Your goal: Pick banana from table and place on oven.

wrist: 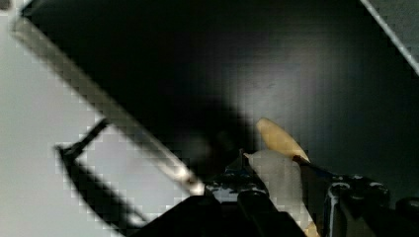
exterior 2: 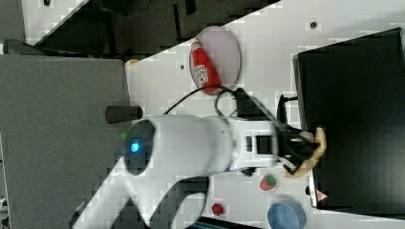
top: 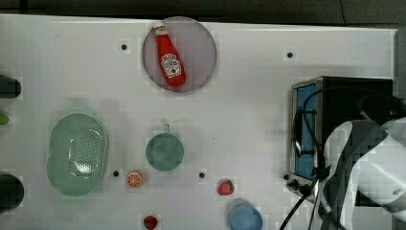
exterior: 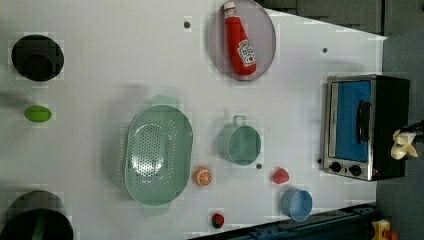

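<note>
Wrist view: gripper [wrist: 276,187] clamps the banana [wrist: 277,170] between dark jaws set narrow; one pale lobe pokes out over the black oven [wrist: 276,64] top.
Right view: arm [exterior 2: 191,148] reaches from the right view's left; banana [exterior 2: 315,155] at the gripper [exterior 2: 305,152], over the oven [exterior 2: 353,119] top's edge.
Left view: banana [exterior: 404,145] at the oven [exterior: 365,125] top's far right rim; blue door and knobs face the table [exterior: 100,65].
Top view: arm [top: 364,158] covers the oven [top: 335,105] top, hiding the banana.
Contact: cannot tell whether the banana touches the oven.
Elsewhere, top view: ketchup [top: 170,55] on a plate [top: 201,43], colander [top: 76,153], cup [top: 164,151], orange slice [top: 134,179], strawberry [top: 225,187], blue bowl [top: 245,218].
</note>
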